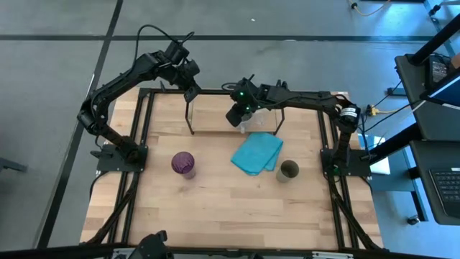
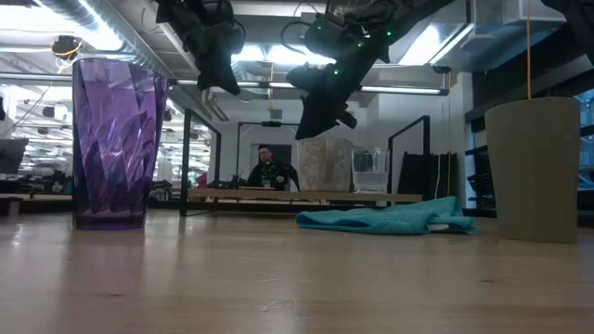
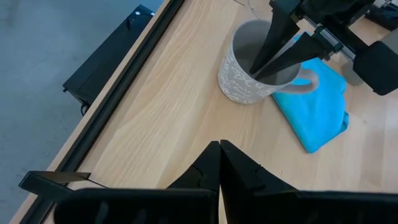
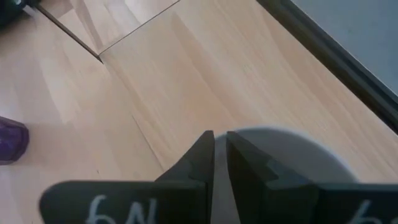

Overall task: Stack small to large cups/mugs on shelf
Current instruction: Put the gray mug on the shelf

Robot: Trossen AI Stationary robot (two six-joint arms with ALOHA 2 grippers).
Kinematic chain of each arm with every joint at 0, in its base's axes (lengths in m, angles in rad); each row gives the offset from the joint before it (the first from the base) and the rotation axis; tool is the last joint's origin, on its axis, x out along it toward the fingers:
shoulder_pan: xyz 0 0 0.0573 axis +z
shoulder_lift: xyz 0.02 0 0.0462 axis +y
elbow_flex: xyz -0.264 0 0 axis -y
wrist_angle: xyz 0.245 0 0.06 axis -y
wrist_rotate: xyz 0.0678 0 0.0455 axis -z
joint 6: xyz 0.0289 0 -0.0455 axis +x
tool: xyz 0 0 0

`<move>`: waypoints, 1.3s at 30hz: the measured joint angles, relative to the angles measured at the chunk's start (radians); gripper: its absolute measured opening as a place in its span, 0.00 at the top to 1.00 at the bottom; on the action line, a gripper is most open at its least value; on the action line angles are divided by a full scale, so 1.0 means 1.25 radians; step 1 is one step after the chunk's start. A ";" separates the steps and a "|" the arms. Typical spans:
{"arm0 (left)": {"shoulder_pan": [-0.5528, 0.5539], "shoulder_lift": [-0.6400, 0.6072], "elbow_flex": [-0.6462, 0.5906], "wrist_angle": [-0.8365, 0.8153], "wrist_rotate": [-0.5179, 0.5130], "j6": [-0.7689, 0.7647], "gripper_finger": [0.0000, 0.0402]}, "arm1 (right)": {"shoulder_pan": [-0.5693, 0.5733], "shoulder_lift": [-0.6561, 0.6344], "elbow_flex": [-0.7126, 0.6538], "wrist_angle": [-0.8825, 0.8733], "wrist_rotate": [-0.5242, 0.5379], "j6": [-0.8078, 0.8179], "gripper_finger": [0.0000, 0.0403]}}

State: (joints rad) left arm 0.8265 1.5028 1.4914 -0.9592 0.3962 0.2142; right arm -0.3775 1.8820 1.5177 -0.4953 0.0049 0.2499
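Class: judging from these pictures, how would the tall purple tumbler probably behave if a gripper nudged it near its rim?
The purple tumbler stands tall on a narrower base, so it would probably tip rather than slide. Its glossy faceted wall looks stiff and possibly slippery. Tipped over, it might roll in a curve.

Upside-down white marks on right hand (image 4: 219, 155) body; not legible.

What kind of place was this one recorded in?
Most likely a robotics lab or open-plan workshop, not a home. The wooden table stands on a bare grey floor, desks with a keyboard sit beside it, and the low view shows exposed ceiling ducts and a person at benches behind.
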 joint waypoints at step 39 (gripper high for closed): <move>0.042 0.000 0.000 0.026 -0.010 0.034 1.00 | -0.035 0.008 0.063 -0.166 -0.027 0.000 0.89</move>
State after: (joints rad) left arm 0.8794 1.5032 1.4914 -0.9264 0.3833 0.2567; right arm -0.4217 1.8915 1.5970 -0.7034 -0.0283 0.2496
